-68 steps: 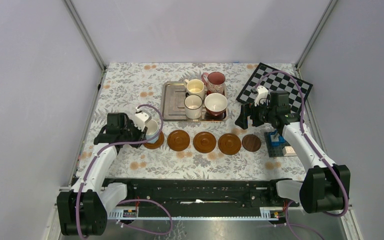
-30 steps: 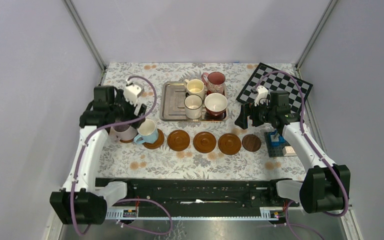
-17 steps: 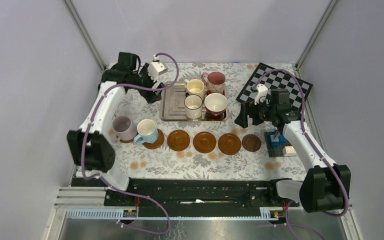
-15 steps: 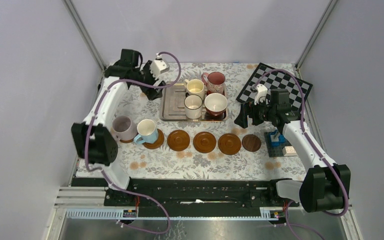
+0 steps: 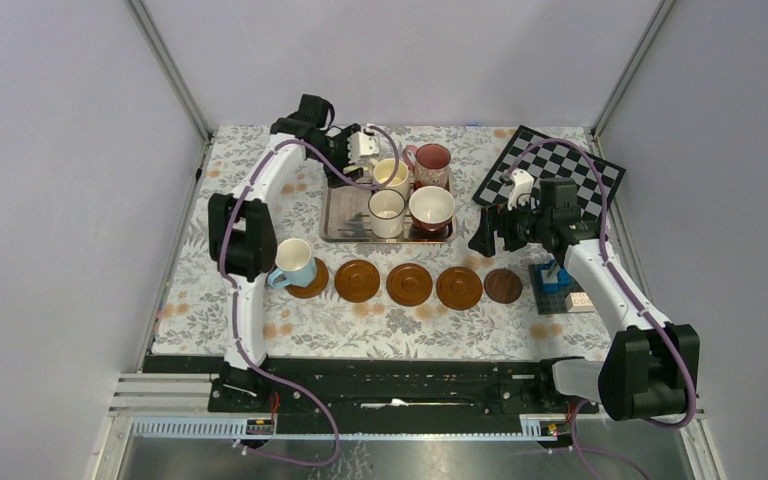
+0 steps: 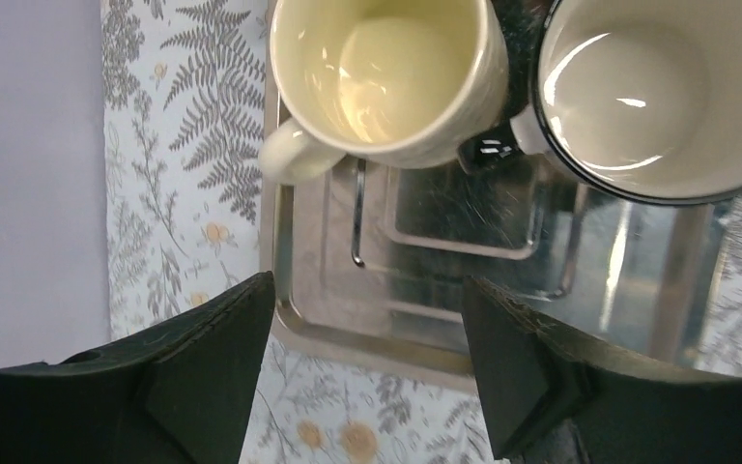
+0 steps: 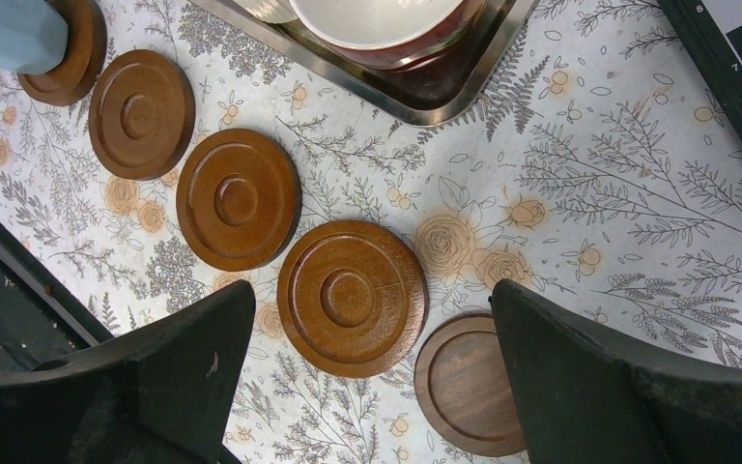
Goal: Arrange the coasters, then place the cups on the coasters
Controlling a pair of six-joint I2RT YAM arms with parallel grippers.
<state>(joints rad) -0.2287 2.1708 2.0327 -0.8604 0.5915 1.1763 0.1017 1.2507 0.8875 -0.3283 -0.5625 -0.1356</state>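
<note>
A row of brown coasters (image 5: 409, 285) lies across the near table, with the darker one (image 5: 503, 286) at its right end. On the leftmost visible coaster stands a light blue cup (image 5: 295, 262). The silver tray (image 5: 340, 215) holds a cream cup (image 5: 391, 176), a pink one (image 5: 432, 162), a white one (image 5: 387, 212) and a dark red one (image 5: 431, 208). My left gripper (image 5: 342, 172) hangs open over the tray's back-left corner (image 6: 444, 261), just short of the cream cup (image 6: 396, 68). My right gripper (image 7: 369, 300) is open above bare tablecloth behind the coasters and holds nothing.
A checkerboard (image 5: 550, 175) lies at the back right. Blue bricks (image 5: 552, 275) sit under the right forearm. My left arm's elbow (image 5: 245, 235) covers the table left of the blue cup. Frame posts stand at both back corners.
My left gripper has let go of the light blue cup on its coaster. It swung back and right to the tray beside the cream cup. The right arm stayed put.
</note>
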